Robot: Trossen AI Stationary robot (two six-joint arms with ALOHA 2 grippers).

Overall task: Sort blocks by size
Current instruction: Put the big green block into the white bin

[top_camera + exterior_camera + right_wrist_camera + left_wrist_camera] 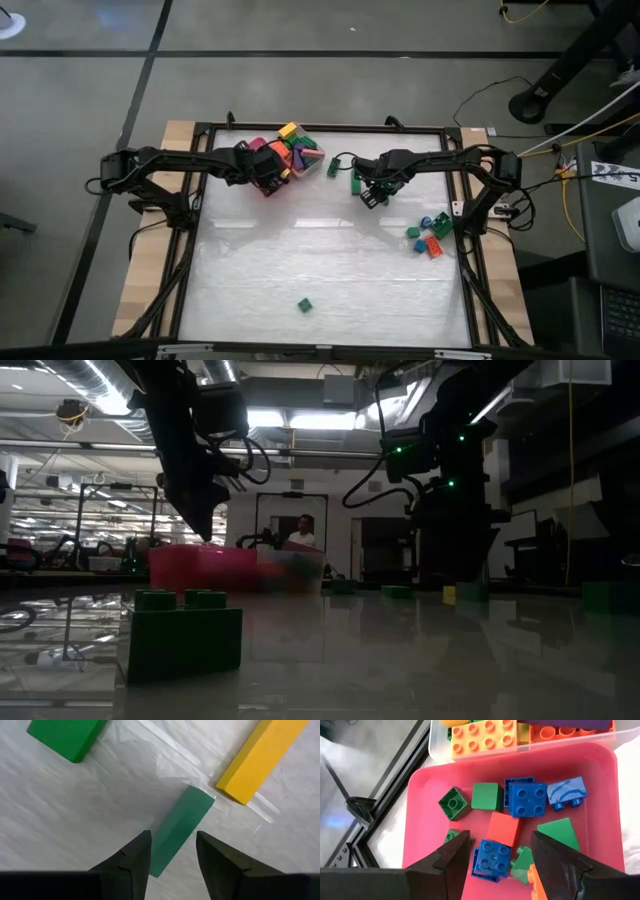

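The left gripper (500, 852) hangs open and empty over the pink tray (605, 810), which collects small square blocks (527, 799). The right gripper (172, 847), open, straddles a long green bar (180, 827) on the table (330, 260), apparently lining up a pick.

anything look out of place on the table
One small green block sits alone near the table's front edge, far from the pink tray and from the loose cluster on the right. Nothing looks spilled or damaged.

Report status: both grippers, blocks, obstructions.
Left gripper open over pink tray blocks. Right gripper open, straddling long green block. Nothing blocking.
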